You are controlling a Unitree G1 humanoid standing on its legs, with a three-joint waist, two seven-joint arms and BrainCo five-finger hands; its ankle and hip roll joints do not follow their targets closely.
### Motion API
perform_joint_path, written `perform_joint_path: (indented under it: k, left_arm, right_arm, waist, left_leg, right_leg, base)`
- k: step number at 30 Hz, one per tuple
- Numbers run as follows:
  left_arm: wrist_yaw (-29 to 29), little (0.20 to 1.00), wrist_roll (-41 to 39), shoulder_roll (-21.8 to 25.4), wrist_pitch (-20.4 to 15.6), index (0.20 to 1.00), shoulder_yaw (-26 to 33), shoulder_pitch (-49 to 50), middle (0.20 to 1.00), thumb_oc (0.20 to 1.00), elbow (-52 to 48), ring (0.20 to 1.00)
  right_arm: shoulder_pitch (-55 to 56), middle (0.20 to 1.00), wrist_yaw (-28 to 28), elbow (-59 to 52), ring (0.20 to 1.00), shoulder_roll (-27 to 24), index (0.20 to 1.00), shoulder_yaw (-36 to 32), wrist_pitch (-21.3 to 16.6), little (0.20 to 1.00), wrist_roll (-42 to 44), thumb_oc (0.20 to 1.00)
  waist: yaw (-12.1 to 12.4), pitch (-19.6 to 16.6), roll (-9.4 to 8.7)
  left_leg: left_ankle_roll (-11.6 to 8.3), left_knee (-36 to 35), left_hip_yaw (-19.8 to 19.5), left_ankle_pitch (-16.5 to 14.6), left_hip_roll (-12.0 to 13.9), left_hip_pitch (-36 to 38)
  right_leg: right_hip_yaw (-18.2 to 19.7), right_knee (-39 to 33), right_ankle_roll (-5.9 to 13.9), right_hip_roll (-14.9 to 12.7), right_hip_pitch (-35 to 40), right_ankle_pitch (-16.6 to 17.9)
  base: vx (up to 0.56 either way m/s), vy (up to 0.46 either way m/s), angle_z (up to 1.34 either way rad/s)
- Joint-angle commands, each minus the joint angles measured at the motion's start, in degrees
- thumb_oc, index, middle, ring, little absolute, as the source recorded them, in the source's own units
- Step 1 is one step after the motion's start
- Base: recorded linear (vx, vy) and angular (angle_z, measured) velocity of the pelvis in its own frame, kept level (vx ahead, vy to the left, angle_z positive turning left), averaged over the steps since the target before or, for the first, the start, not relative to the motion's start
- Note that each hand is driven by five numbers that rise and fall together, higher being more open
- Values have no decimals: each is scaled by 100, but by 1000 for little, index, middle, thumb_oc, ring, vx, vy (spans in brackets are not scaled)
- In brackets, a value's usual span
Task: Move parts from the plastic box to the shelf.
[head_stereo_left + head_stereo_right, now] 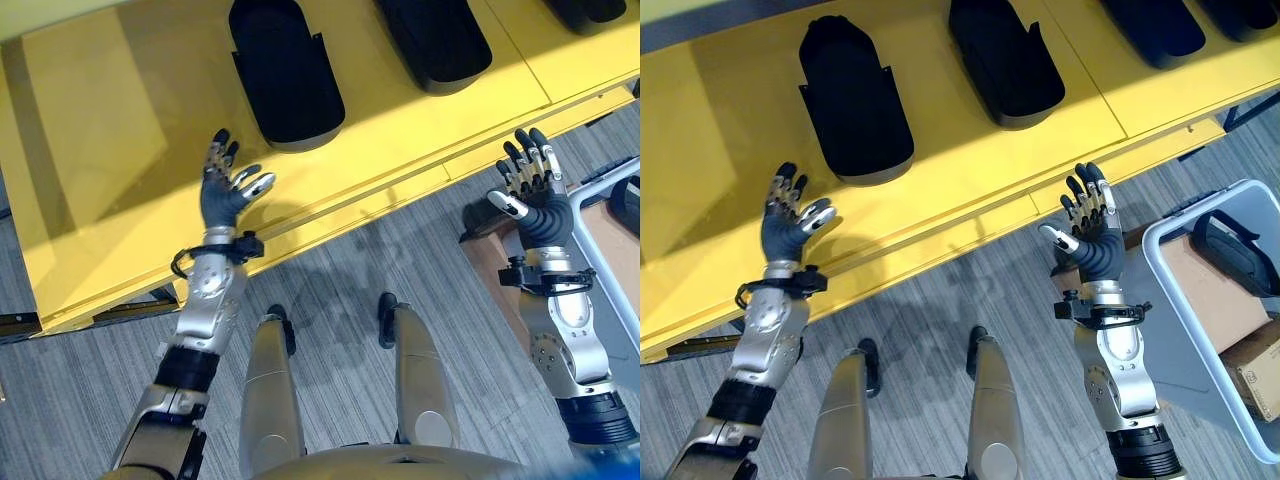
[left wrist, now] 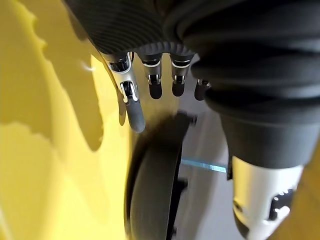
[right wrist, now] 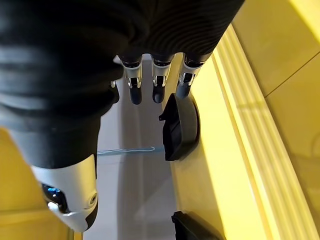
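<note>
Several long black parts lie on the yellow shelf (image 1: pixel 110 150): one (image 1: pixel 285 70) just beyond my left hand, another (image 1: pixel 1005 60) to its right, more at the far right. My left hand (image 1: pixel 222 195) is open over the shelf's front part, holding nothing. My right hand (image 1: pixel 1095 240) is also open and empty, raised by the shelf's front edge over the floor. The pale plastic box (image 1: pixel 1160 270) stands at the right with a black part (image 1: pixel 1235 250) in it. The left wrist view shows straight fingers (image 2: pixel 132 105) before a black part (image 2: pixel 152 185).
Grey carpet runs in front of the shelf. A cardboard box (image 1: pixel 1255 375) sits inside the plastic box at the lower right. The shelf's far-left part (image 1: pixel 700 130) is bare yellow surface.
</note>
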Motion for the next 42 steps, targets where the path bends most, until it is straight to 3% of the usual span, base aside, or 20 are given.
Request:
perform_joint_path:
  k: [1,13,14,18,22,24,26,29,30,32,33,34,36,37,40,42]
  left_arm:
    - [-80,1000,-274,59,114,1000,-69,352,1000,1000,410,1000]
    - [-833,1000,-258,506,147,1000,-189,1255,1000,1000,-297,1000]
    - [-911,1000,-135,625,76,1000,-217,1307,1000,1000,-478,1000]
    - [-1150,1000,-429,663,93,1000,-333,1518,1000,1000,-640,1000]
    - [-1663,1000,-609,805,254,1000,-740,1780,1000,1000,-981,1000]
    - [-1851,1000,-715,665,358,1000,-951,1929,1000,1000,-1015,1000]
    - [-1878,1000,-750,548,385,1000,-971,2048,1000,1000,-1010,1000]
    - [-1910,1000,-673,344,401,1000,-995,2066,1000,1000,-855,1000]
    - [-1927,1000,-640,304,401,1000,-1001,2059,1000,1000,-818,1000]
    - [-1934,1000,-671,195,402,1000,-1004,2039,1000,1000,-711,1000]
    - [-1913,1000,-632,153,402,1000,-981,2096,1000,1000,-692,1000]
    - [-1897,1000,-590,127,394,1000,-974,2149,1000,1000,-710,1000]
    - [-1931,1000,-549,103,417,1000,-967,2238,1000,1000,-734,1000]
    - [-1979,1000,-517,110,423,1000,-988,2335,1000,1000,-764,1000]
    - [-2043,1000,-597,139,442,1000,-1047,2396,1000,1000,-825,1000]
    - [-2108,1000,-611,108,466,1000,-1133,2398,1000,1000,-793,1000]
  right_arm:
    - [-10,1000,100,-500,1000,-65,1000,-323,-234,1000,-11,1000]
    - [-7,1000,364,-376,1000,-185,1000,-251,-161,1000,58,1000]
    - [1,1000,405,-344,1000,-211,1000,-208,-170,1000,78,1000]
    - [107,1000,533,-260,1000,-270,1000,-6,-113,1000,134,1000]
    - [296,1000,706,63,1000,-210,1000,216,33,1000,199,1000]
    - [492,1000,801,90,1000,-166,1000,224,74,1000,285,1000]
    - [580,1000,838,111,1000,-187,1000,242,91,1000,331,1000]
    - [871,1000,871,158,1000,-252,1000,99,114,1000,379,1000]
    - [918,1000,863,142,1000,-256,1000,45,106,1000,340,1000]
    - [1051,1000,825,158,1000,-249,1000,-71,101,1000,334,1000]
    - [1075,1000,829,183,1000,-223,1000,-49,131,1000,309,1000]
    - [1056,1000,853,229,1000,-178,1000,19,160,1000,289,1000]
    - [1015,1000,917,321,1000,-148,1000,118,195,1000,279,1000]
    - [968,1000,982,420,1000,-134,1000,257,240,1000,204,1000]
    - [786,1000,1083,551,1000,-94,1000,543,307,1000,218,1000]
    - [857,1000,1116,530,1000,-1,1000,622,377,1000,224,1000]
  waist:
    - [43,-50,45]
    - [184,-165,142]
    - [199,-209,146]
    - [210,-305,170]
    - [186,-595,247]
    - [137,-888,292]
    - [141,-1048,315]
    - [76,-1230,374]
    - [46,-1239,356]
    - [-18,-1243,296]
    - [45,-1260,246]
    - [161,-1251,217]
    - [277,-1251,202]
    - [412,-1241,188]
    - [516,-1355,159]
    - [477,-1504,164]
  left_leg:
    - [88,-245,-188,289,-46,-34]
    - [64,-828,-211,484,-107,514]
    - [54,-1144,-190,760,-117,646]
    - [26,-1948,-215,1081,-93,1317]
    - [-104,-3432,-121,1677,215,2505]
    - [-215,-4052,7,2054,497,3016]
    - [-257,-4227,96,2225,640,3269]
    - [-390,-4341,226,2866,856,3428]
    - [-388,-4280,341,2882,864,3433]
    - [-292,-4067,624,2666,679,3410]
    - [-108,-4024,448,2196,224,3375]
    - [21,-4027,15,1969,-248,3298]
    - [156,-4078,-579,1820,-849,3181]
    - [263,-4062,-1191,1797,-1289,3135]
    - [364,-4185,-1915,1887,-1633,3163]
    - [412,-4414,-1671,1907,-1506,3363]
  right_leg:
    - [-230,-70,-185,34,93,218]
    - [-365,-555,-122,40,676,356]
    - [-429,-863,-144,55,828,559]
    - [-574,-1586,-71,193,1458,757]
    - [-692,-2719,-17,474,2458,984]
    - [-697,-3298,-58,689,2895,1055]
    - [-605,-3515,-129,897,3116,1041]
    - [-571,-3898,-372,1224,3478,981]
    - [-616,-3973,-391,1227,3554,993]
    - [-669,-4189,-419,1185,3758,1035]
    - [-626,-4281,-391,1133,3802,1104]
    - [-542,-4334,-364,1138,3818,1172]
    - [-418,-4372,-324,1227,3830,1268]
    - [-183,-4390,-324,1358,3846,1312]
    - [240,-4475,-350,1546,3855,1374]
    - [255,-4623,-315,1555,3953,1426]
  base:
    - [0,0,0]
    - [7,-6,4]
    - [-40,-20,7]
    - [70,-56,1]
    - [173,-141,-12]
    - [165,-207,-22]
    - [138,-223,-38]
    - [100,-279,-52]
    - [71,-276,12]
    - [78,-143,41]
    - [103,-57,35]
    - [99,-49,12]
    - [82,-39,-56]
    - [96,-15,-87]
    - [104,42,-109]
    - [113,100,-86]
